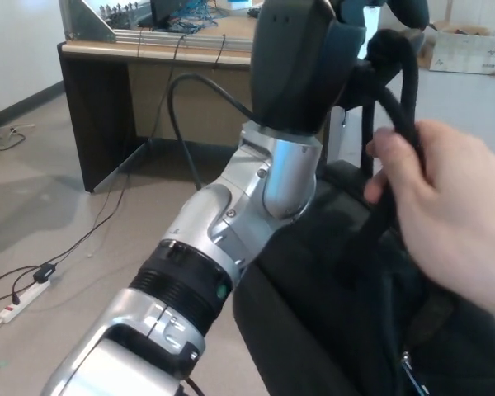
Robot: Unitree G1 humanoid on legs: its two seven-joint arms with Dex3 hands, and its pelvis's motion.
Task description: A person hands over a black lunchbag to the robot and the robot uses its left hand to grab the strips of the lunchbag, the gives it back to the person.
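My left hand [313, 58] is raised high at the top centre, its black fingers shut around the straps [388, 78] of the black lunchbag [346, 305]. The bag hangs below the hand and fills the lower right of the head view. A person's hand [450, 210] comes in from the right and closes its fingers on the same straps just below my hand. My silver left forearm [223, 247] runs up from the lower left. My right hand does not show.
A dark wooden desk [124, 91] with metal frames and cables stands behind, at upper left. A power strip [16, 301] and cords lie on the floor at left. A cardboard box [466, 49] sits at far upper right.
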